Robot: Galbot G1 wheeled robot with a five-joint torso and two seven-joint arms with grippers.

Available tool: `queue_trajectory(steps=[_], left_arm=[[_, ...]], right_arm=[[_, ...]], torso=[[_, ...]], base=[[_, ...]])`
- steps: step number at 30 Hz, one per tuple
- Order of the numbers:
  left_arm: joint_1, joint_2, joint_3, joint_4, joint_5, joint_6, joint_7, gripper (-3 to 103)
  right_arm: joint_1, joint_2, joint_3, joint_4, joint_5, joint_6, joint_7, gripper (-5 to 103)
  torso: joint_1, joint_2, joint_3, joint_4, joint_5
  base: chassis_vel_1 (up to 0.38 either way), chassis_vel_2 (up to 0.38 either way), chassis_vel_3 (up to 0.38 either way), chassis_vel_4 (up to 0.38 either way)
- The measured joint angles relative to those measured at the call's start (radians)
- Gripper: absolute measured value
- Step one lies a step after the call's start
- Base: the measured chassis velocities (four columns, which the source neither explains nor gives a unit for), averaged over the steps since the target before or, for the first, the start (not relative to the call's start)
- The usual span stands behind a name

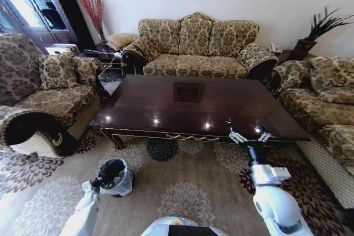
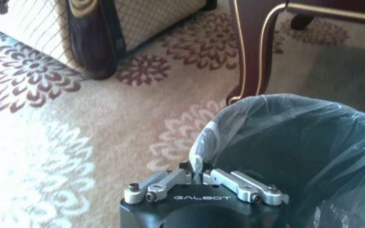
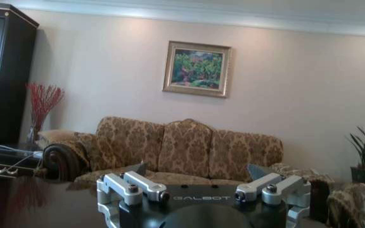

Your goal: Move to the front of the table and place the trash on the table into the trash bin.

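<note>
The counter point(image 1: 160, 103) stood in the middle of the room, its glossy dark top showing a square inlay at the centre and several bright reflections near the front edge. No litter could be made out on its surface from the head view.

The trash bin point(image 1: 115, 177) sat on the patterned carpet point(image 1: 188, 192), in front of the counter's front left corner and well clear of it. Its whitish bag point(image 2: 309, 137) was folded over the rim. The left pincer point(image 2: 201, 178) was right at the near rim of the bin — its two silver fingers drawn together, pinching a small fold of the bag's edge between the tips. In the head view the same left pincer point(image 1: 98, 183) met the bin's side, low on the left.

The right pincer point(image 1: 247, 131) was raised over the counter's front right edge, fingers spread wide and holding nothing. From its own wrist camera the right pincer point(image 3: 195, 183) faced across the dark tabletop toward the three-seat sofa point(image 3: 182, 149) against the far wall, with a framed painting point(image 3: 196, 69) above it.

The bin and the right pincer were well apart — one at the counter's left front corner, the other near its right.
</note>
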Motion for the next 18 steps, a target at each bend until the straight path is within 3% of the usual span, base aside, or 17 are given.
queue_trajectory(steps=[4,6,12,14,18], left_arm=[[0.031,-0.005,-0.004,-0.020,-0.005,-0.007,0.008,15],[0.051,-0.013,-0.006,-0.028,-0.002,-0.021,0.015,26],[0.096,-0.023,-0.017,-0.083,-0.025,-0.024,0.019,42],[0.115,-0.022,-0.027,-0.119,-0.045,-0.024,0.020,53],[0.131,-0.023,-0.045,-0.154,-0.026,-0.018,0.014,64]], right_arm=[[-0.002,-0.004,-0.001,0.001,0.000,-0.001,0.001,100],[-0.004,-0.009,-0.001,0.007,0.001,-0.002,0.002,100],[-0.006,-0.020,-0.001,0.030,0.010,-0.015,0.009,100],[-0.009,-0.026,0.000,0.042,0.014,-0.019,0.012,100],[-0.014,-0.031,0.002,0.048,0.015,-0.019,0.013,100]], torso=[[0.000,0.000,0.000,0.0002,0.0016],[0.000,0.000,0.000,-0.0003,-0.0005],[0.000,0.000,0.000,-0.0003,-0.0004],[0.000,0.000,0.000,-0.0003,0.0002],[0.000,0.000,0.000,-0.0004,-0.0001]], base=[[0.000,0.000,0.000,0.000],[0.000,0.000,0.000,0.000],[0.000,0.000,0.000,0.000],[0.000,0.000,0.000,0.000],[0.000,0.000,0.000,0.000]])
